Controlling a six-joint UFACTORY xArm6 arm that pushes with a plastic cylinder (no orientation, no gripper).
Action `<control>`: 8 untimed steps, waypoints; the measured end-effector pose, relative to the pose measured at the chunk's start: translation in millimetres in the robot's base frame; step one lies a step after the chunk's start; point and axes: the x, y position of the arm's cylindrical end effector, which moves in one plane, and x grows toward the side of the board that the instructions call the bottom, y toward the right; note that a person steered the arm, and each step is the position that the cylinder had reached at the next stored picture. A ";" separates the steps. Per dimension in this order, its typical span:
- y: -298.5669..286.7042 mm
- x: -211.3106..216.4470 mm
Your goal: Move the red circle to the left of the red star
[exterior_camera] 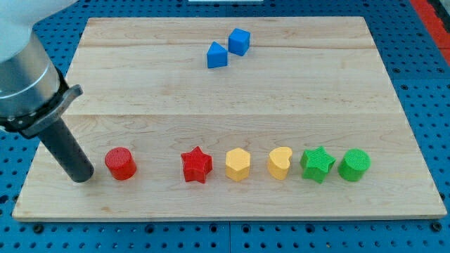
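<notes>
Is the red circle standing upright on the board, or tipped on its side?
Upright. The red circle shows its round flat top facing up, resting on the board left of the red star, with my tip just left of it.
</notes>
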 end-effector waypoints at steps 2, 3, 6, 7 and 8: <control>27.4 0.0; 37.8 0.0; 33.5 1.4; 26.3 -0.4; 23.6 -8.3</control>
